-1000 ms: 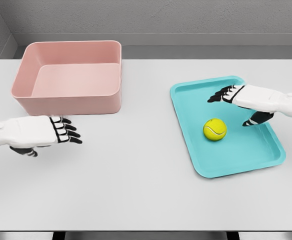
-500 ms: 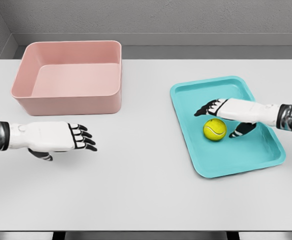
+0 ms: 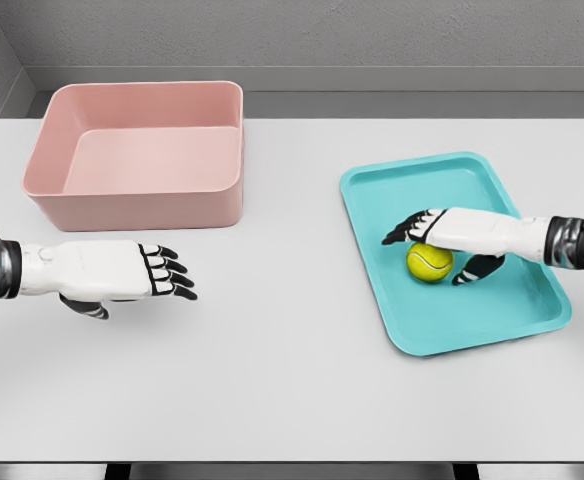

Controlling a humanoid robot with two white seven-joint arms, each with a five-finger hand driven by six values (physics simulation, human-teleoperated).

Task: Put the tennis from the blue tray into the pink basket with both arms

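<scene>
The right hand (image 3: 442, 232) reaches over the tennis ball (image 3: 429, 262) on the blue tray (image 3: 532, 310), fingers spread above it and thumb beside it, nothing yet gripped. The ball rests near the tray's middle. The left hand (image 3: 112, 272) hovers over the white table (image 3: 282, 370), fingers extended and empty, just in front of the pink basket (image 3: 137, 150).

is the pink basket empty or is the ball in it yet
Empty. The pink basket shows only its bare floor, and the tennis ball lies on the blue tray under the right hand.
</scene>
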